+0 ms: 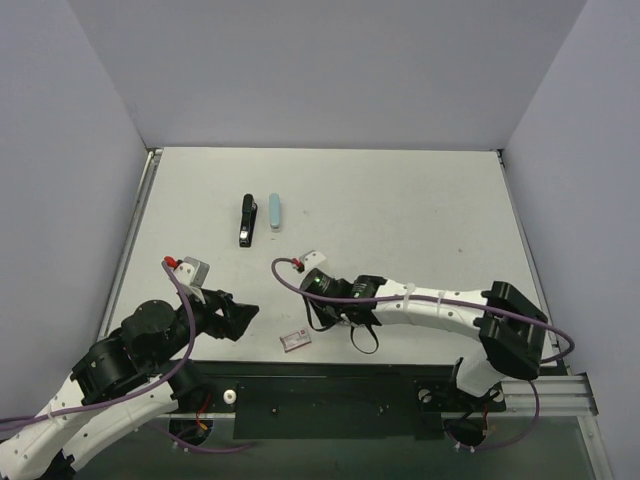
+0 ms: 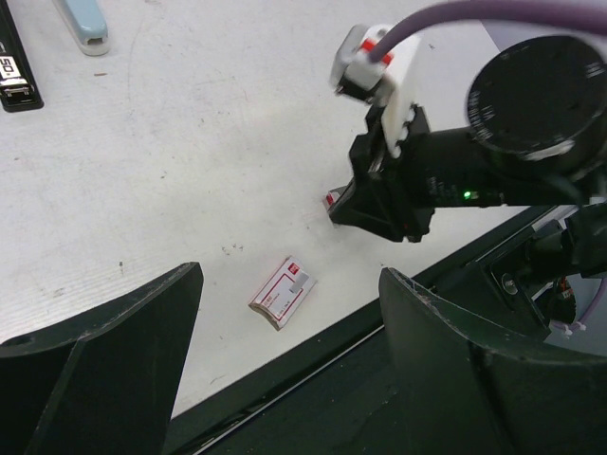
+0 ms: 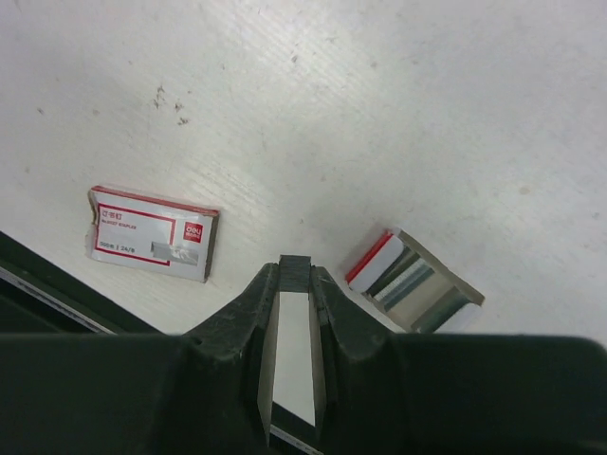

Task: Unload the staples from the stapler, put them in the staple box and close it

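Observation:
The black stapler [image 1: 247,220] lies closed on the far left-middle of the table, and its end shows in the left wrist view [image 2: 19,76]. My right gripper [image 1: 322,318] hangs low over the near table, far from the stapler. Its jaws [image 3: 295,270] are pinched on a small dark grey piece at the tips; I cannot tell what it is. An open small tray of staples [image 3: 417,284] lies just right of the fingertips. My left gripper [image 1: 240,318] is open and empty [image 2: 289,275], above the table's near edge.
A pale blue oblong bar [image 1: 274,212] lies right beside the stapler. A closed white-and-red staple box [image 1: 297,341] sits near the front edge, also in the wrist views [image 2: 283,292] [image 3: 152,235]. A black cable loop [image 1: 362,340] hangs by the right wrist.

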